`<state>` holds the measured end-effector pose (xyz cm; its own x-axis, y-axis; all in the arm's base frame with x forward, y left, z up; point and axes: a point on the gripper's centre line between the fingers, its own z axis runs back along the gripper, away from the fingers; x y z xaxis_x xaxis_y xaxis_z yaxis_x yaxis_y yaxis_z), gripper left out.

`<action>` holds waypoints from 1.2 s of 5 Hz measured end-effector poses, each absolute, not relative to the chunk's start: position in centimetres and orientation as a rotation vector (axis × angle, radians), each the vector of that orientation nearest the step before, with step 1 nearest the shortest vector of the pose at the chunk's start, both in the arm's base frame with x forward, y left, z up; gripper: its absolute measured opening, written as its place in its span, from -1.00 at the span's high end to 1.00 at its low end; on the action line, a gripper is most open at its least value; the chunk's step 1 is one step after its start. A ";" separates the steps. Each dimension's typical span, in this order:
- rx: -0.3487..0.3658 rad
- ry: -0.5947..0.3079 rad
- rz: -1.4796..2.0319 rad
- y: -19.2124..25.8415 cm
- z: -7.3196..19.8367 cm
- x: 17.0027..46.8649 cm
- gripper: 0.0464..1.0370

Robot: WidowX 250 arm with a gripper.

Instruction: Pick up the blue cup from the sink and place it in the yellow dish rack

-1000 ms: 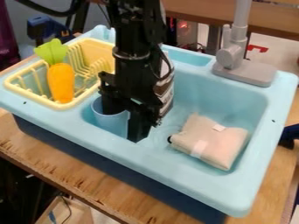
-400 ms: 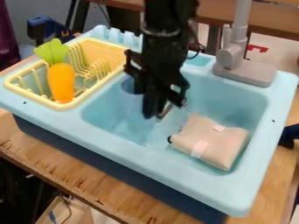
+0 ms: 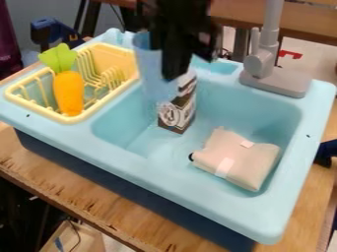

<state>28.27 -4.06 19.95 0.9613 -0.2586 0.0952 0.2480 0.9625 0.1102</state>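
Blue cup (image 3: pixel 150 74) is held up over the back left part of the basin, near the drying rack's inner edge, with the gripper (image 3: pixel 168 61) at its right side; the jaws are pinching the cup's wall. What is inside the cup cannot be told.

Largest is the light blue sink (image 3: pixel 178 184), set on a wooden table (image 3: pixel 79 197) whose front edge runs along below it. Next comes the yellow drying rack (image 3: pixel 80 118), along the sink's left edge, with an orange carrot (image 3: pixel 68 92) leaning upright in it, green top above the rim. A grey faucet (image 3: pixel 280 80) stands on the back rim near the right corner, beside a shallow recess (image 3: pixel 216 67) in that rim.

In the basin, a beige cloth bundle (image 3: pixel 238 158) lies toward the front right corner, close to the front wall. A brown and white carton (image 3: pixel 179 109) stands upright toward the back left, partly behind the cup. Bare basin floor separates carton from bundle, and more of it runs toward the front left corner.
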 end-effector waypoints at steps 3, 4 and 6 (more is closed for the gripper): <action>0.111 -0.161 -0.167 -2.2 24.1 28.7 0.89; 0.115 -0.184 -0.138 -1.0 24.8 29.0 0.89; 0.131 -0.263 -0.049 3.9 24.6 30.6 0.89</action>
<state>30.58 3.90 24.64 0.9645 -0.0655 0.2557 0.0313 0.9903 0.1355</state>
